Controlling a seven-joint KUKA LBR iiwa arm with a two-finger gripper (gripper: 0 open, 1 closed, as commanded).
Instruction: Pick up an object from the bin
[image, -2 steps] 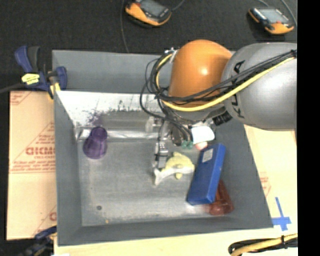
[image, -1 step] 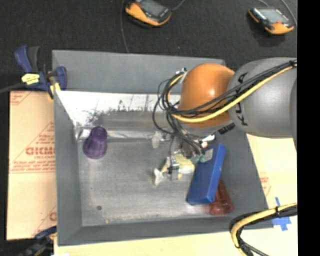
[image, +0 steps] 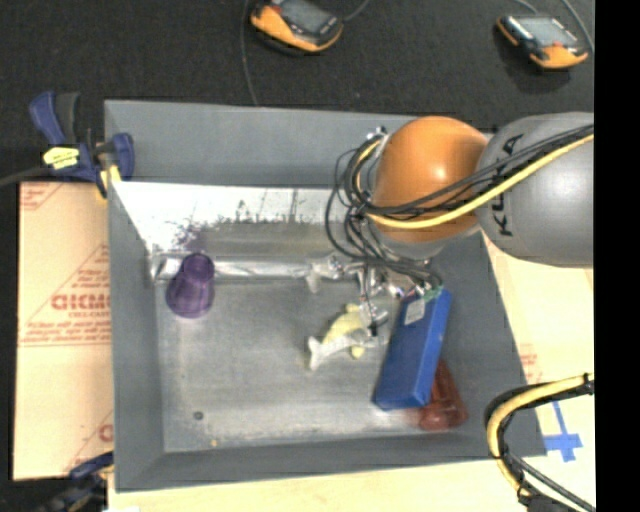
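a grey metal bin (image: 140, 400) is seen, with black ground (image: 160, 50) beyond. nearest, a blue box (image: 412, 350) is leaned at the right. beside it, mid-bin, a pale yellowish fish-shaped toy (image: 335, 342) is overhung by the jaws; their state cannot be told.

the arm (image: 545, 195) comes in from the right, its grey link slanting down to the left. an orange cover (image: 430, 175) caps the wrist, with black and yellow cables (image: 352, 205) looped about it. the gripper (image: 375, 300) hangs below the cover, pointing down.
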